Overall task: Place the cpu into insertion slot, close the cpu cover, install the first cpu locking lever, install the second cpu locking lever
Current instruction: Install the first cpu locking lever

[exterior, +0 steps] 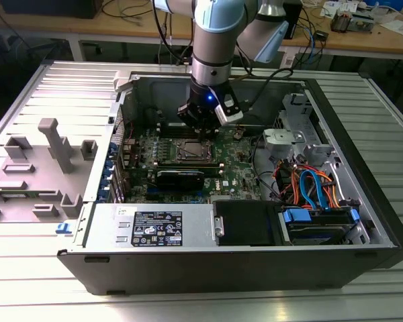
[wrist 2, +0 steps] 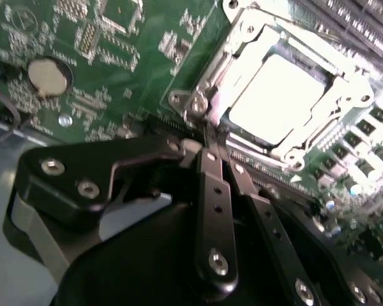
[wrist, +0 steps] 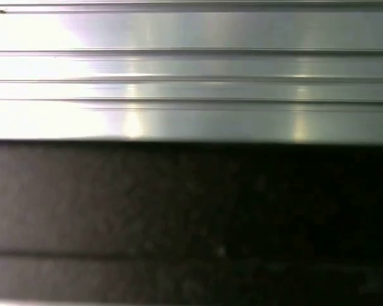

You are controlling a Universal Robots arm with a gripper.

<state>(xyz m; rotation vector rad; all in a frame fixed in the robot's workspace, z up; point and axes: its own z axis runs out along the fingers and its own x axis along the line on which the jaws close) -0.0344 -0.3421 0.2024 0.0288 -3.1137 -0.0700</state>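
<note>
Nearest to me in the second wrist view are my own jaws (wrist 2: 212, 143), the 2 black fingers (wrist 2: 210, 210) drawn together until their tips meet, clenched with nothing between them. Those tips press down at the near corner of the socket, right by the silver hinge post and what I take to be a thin locking lever (wrist 2: 198, 105), though I cannot tell whether I actually touch the lever or only the frame beside it. Just beyond the tips lies the cpu cover (wrist 2: 242, 51), folded down flat over the socket, and through its square window the pale metal top of the cpu (wrist 2: 277, 95) shows, seated and level. So the cpu sits straight ahead of my fingertips, with the socket's edge running across my line of reach. Farther off, the green motherboard (wrist 2: 108, 38) spreads out with its round coin battery (wrist 2: 49, 75). In the exterior view I hang upright inside the open computer case (exterior: 363, 221), which rests on the ribbed table (exterior: 40, 282).
</note>
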